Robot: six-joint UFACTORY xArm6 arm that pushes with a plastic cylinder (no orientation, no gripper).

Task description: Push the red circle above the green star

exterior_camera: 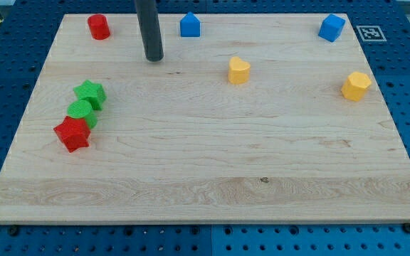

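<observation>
The red circle [99, 26] is a short red cylinder near the board's top left corner. The green star [90, 93] lies at the view's left, well below the red circle. My tip [154, 58] is the lower end of a dark rod coming down from the view's top. It rests on the board to the right of and a little below the red circle, apart from it, and up and to the right of the green star.
A green circle [81, 112] touches the green star's lower left, and a red star [72, 134] touches that. A blue block [189, 25] is at the top middle, another blue block [331, 28] at the top right. A yellow heart [238, 70] and a yellow block [356, 86] lie at the right.
</observation>
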